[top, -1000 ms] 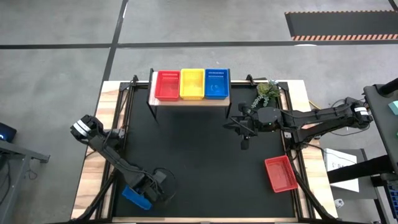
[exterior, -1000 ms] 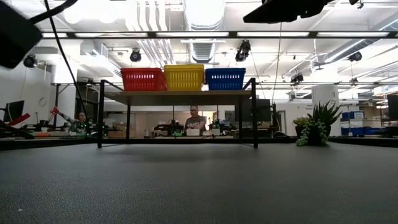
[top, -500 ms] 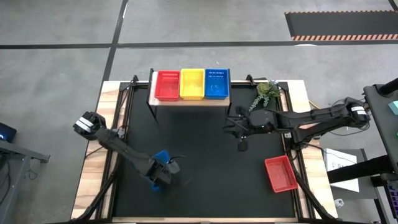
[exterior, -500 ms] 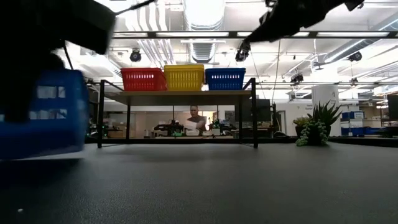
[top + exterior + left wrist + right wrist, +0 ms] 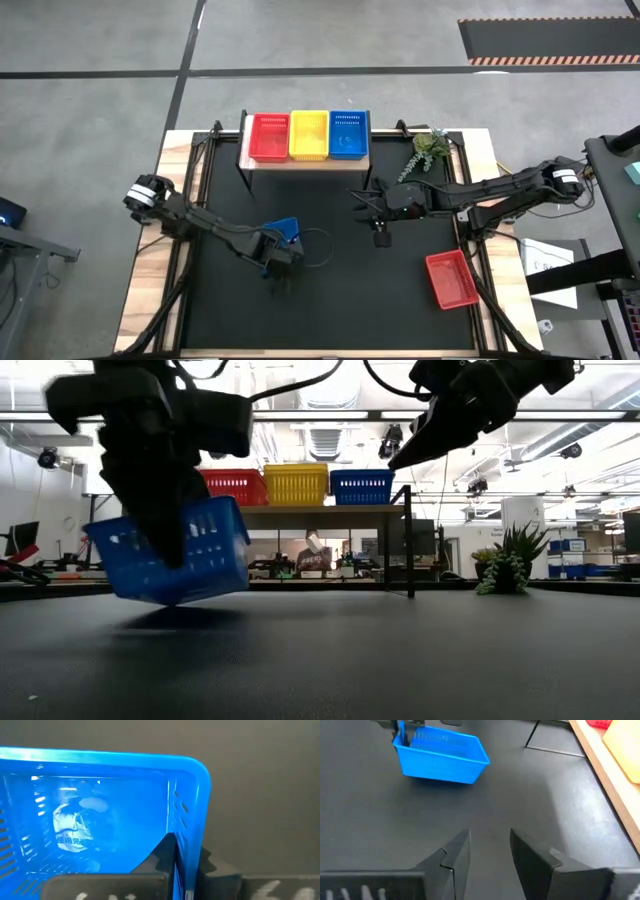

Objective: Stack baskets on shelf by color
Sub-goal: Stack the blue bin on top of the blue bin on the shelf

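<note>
My left gripper (image 5: pixel 273 256) is over the middle left of the table, shut on a blue basket (image 5: pixel 284 234) that hangs tilted above the black tabletop (image 5: pixel 175 560). Three more baskets, red (image 5: pixel 268 136), yellow (image 5: pixel 308 134) and blue (image 5: pixel 348 133), rest on their bottoms side by side on the wood-topped shelf (image 5: pixel 305 162) at the table's far edge. Another red basket (image 5: pixel 452 279) lies on the table near the right edge. My right gripper (image 5: pixel 490 851) hovers open and empty right of centre (image 5: pixel 381 236), with the held basket (image 5: pixel 440 754) ahead of it. My left gripper grips one side wall of the blue basket (image 5: pixel 184 851) near a corner, with one finger (image 5: pixel 159 856) inside the basket and the other (image 5: pixel 216 870) outside. The fingers come from above, pointing steeply down. The basket hangs tilted and clear of the table.
A small potted plant (image 5: pixel 428 150) stands at the far right of the table beside the shelf. The shelf's thin black legs (image 5: pixel 408 540) stand on the table's far part. Bare black tabletop (image 5: pixel 330 290) lies between the two grippers and toward the near edge.
My left gripper has swung from the near left corner toward the table's middle and far side, rolling its wrist, and has carried the blue basket along, which now hangs turned and clear of the table. My right gripper has sunk and drifted slightly toward the left.
</note>
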Tool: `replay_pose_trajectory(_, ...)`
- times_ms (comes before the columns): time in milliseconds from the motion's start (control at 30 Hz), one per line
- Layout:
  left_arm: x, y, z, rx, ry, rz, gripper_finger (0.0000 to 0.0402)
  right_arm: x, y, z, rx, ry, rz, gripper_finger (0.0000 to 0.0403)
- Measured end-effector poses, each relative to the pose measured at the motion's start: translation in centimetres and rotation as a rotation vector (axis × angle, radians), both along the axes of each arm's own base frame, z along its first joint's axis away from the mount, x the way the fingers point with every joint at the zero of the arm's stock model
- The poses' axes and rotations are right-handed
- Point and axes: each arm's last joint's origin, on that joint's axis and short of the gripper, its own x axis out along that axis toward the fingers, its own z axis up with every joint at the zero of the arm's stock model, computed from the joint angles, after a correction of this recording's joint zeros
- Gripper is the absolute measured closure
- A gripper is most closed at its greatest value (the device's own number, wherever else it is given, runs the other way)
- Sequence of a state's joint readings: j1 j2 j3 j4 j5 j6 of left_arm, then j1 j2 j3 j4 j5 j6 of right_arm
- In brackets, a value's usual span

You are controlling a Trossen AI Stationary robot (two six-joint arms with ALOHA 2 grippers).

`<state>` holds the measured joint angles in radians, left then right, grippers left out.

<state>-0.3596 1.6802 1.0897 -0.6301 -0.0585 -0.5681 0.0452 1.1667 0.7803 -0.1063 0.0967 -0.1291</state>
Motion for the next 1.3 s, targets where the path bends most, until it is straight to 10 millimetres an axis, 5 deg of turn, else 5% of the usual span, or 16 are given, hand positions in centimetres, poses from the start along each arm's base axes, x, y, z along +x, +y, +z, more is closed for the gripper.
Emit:
replay_pose_trajectory(400, 0.4, 0.9, -0.4, 0.075, -0.042, -0.027, 0.0397, -0.1, 0.1, -0.2, 0.038, 0.020, 0.008, 0.0270)
replay_pose_trajectory(800, 0.2, 1.1, -0.9, 0.100, -0.062, -0.055, 0.0295, 0.2, 1.0, -0.3, 0.063, 0.001, 0.023, 0.0270)
replay_pose_trajectory(1033, -0.7, 0.1, 1.9, 0.186, -0.209, -0.160, 0.0292, 1.7, 1.9, -1.3, 0.091, -0.030, 0.036, 0.0270)
replay_pose_trajectory(1300, -2.9, -1.3, 6.6, 0.377, -0.578, -0.261, 0.0292, 4.9, 3.1, -2.0, 0.093, -0.035, 0.060, 0.0270)
